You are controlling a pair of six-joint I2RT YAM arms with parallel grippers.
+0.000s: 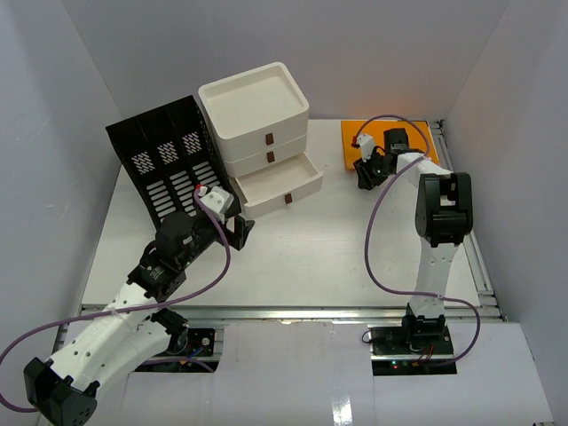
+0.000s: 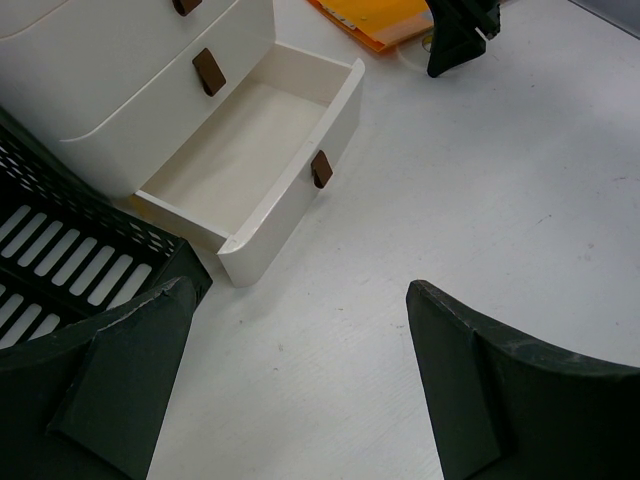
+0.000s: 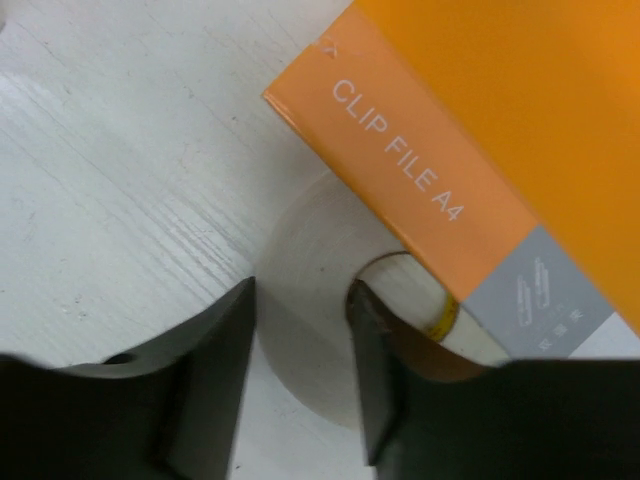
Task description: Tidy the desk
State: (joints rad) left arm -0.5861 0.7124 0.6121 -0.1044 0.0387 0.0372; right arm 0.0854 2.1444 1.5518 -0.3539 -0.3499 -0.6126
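**Right gripper** (image 3: pixel 300 300): we see jaws partly closed astride wall of translucent white tape roll (image 3: pixel 300 240), one finger outside ring, other in its hole. We cannot tell whether they pinch it. Arm stretched forward, wrist pitched down. Orange plastic clip file (image 3: pixel 500 120) just beyond fingertips, overlapping roll's far side.

**Left gripper** (image 2: pixel 300 290): jaws wide apart, empty, above flat white desk (image 2: pixel 480 200), which lies under both hands. Ahead-right of it, open bottom drawer (image 2: pixel 250 130) of white three-drawer box (image 1: pixel 257 106). Black slotted file rack (image 2: pixel 60 250) beside left finger.
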